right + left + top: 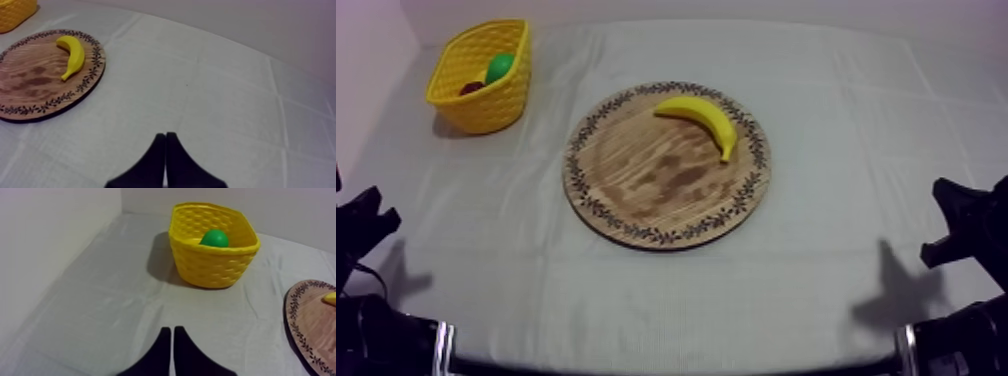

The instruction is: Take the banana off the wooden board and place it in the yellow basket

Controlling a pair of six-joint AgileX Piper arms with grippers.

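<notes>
A yellow banana [702, 120] lies on the far right part of the round wooden board [636, 195] at the table's middle; the right wrist view has the banana [73, 54] on the board [30, 85] too. The yellow basket [481, 75] stands at the far left, holding a green fruit [499, 67] and a dark red one [472, 88]. My left gripper [172, 333] is shut on nothing, well short of the basket [212, 245]. My right gripper [165, 137] is shut on nothing over bare cloth, right of the board. Both arms rest low at the table's sides.
The left wall runs close beside the basket. The grey-white cloth [856, 150] has open room around the board and between board and basket. The board's edge [295, 318] lies to the right of my left gripper.
</notes>
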